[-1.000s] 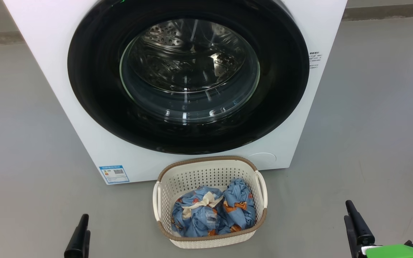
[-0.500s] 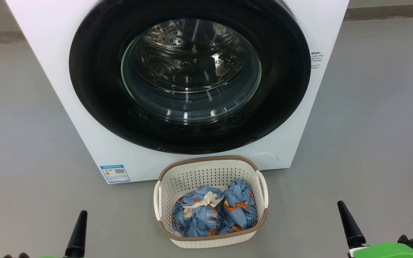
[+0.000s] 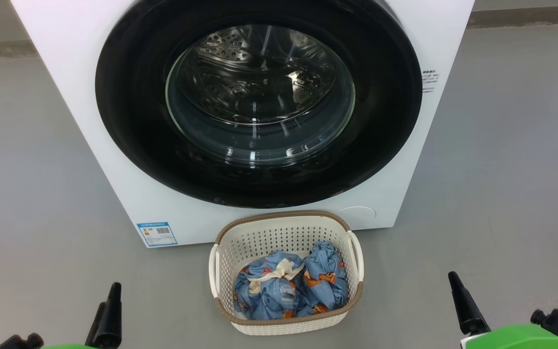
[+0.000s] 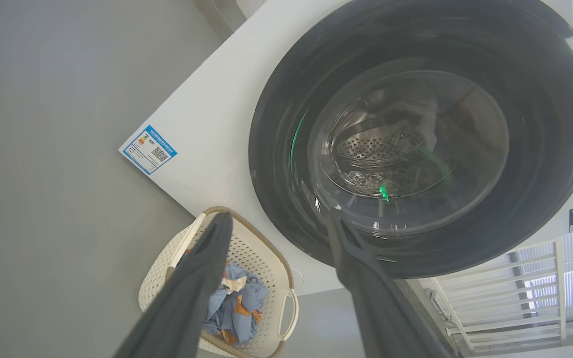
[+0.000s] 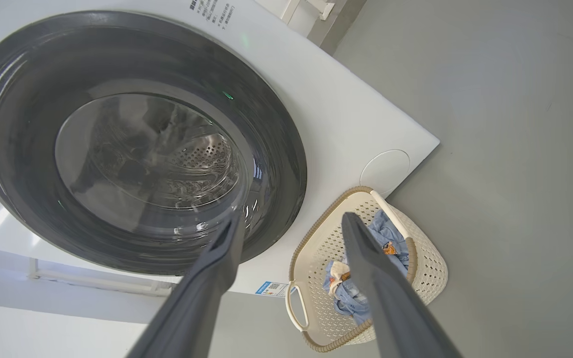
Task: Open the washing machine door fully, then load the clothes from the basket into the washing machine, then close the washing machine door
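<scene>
The white washing machine point(image 3: 66, 72) stands before me, its door point(image 3: 133, 121) shut flush, black rim around the clear glass window. The cream basket point(image 3: 279, 215) sits on the floor right in front of it, holding the light blue clothes point(image 3: 279, 291) with orange figures and a cream trim. My left gripper point(image 3: 108, 310) is low at the left and my right gripper point(image 3: 463, 303) low at the right, both well short of the basket. In the left wrist view the left gripper point(image 4: 279, 219) is open and empty; the right gripper point(image 5: 291, 219) is likewise open before the door point(image 5: 18, 149) and basket point(image 5: 426, 268).
Bare grey floor lies on both sides of the machine and basket. A blue label sticker point(image 3: 157, 234) marks the machine's lower left and a round cover point(image 3: 355, 213) its lower right. A white slatted rack point(image 4: 515, 288) stands beside the machine.
The right gripper has drifted left and more of both green wrists has come into the bottom of the head view. The camera has shifted slightly. Door, basket and clothes are unmoved.
</scene>
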